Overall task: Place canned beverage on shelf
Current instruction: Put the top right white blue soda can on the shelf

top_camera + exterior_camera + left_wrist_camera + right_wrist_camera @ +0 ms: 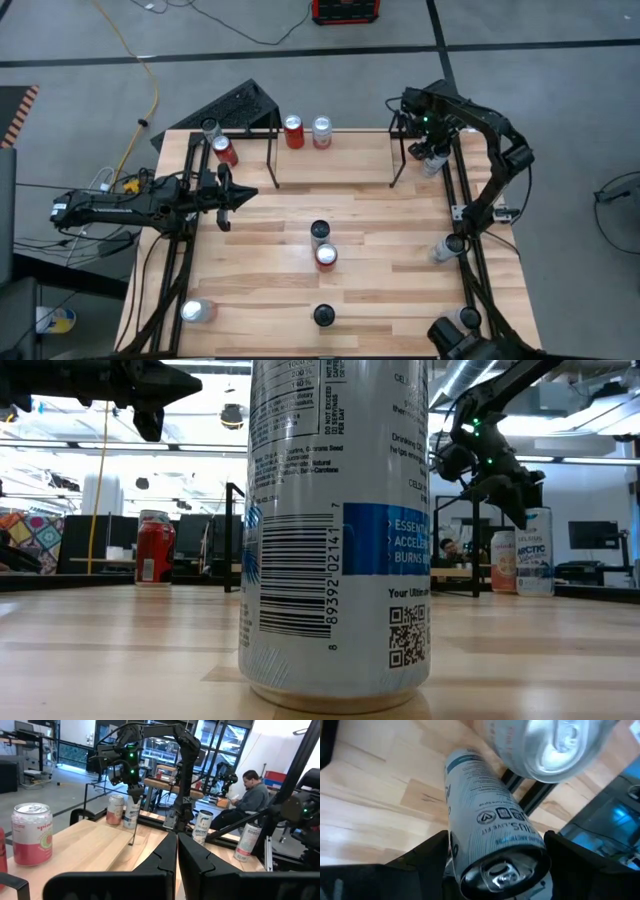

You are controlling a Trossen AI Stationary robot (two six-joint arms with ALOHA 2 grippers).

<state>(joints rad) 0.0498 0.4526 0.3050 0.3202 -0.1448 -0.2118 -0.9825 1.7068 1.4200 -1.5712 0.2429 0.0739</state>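
A tall white can (485,820) stands upright at the table's far right corner, right beside a shorter peach can (504,562). It also shows in the low view (534,552). My right gripper (432,152) is above it, pointing down, shut on its top end. The shelf (272,160), a rack of thin black rods, stands along the far edge. A red can (293,132) and a silver can (321,130) are at its far side. My left gripper (240,195) is shut and empty, in the air over the table's left part. My right gripper pinches the white can's top end (470,865) between its two fingers (427,855), one on each side just below the rim. The fingers come from above, pointing down. The can is upright, its base level with the peach can's base.
Two cans (322,244) stand mid-table and one (323,316) at the near edge, right in front of the low camera. Two more cans (218,140) are at the far left, one (195,311) at the near left, and others (445,248) by the right rail.
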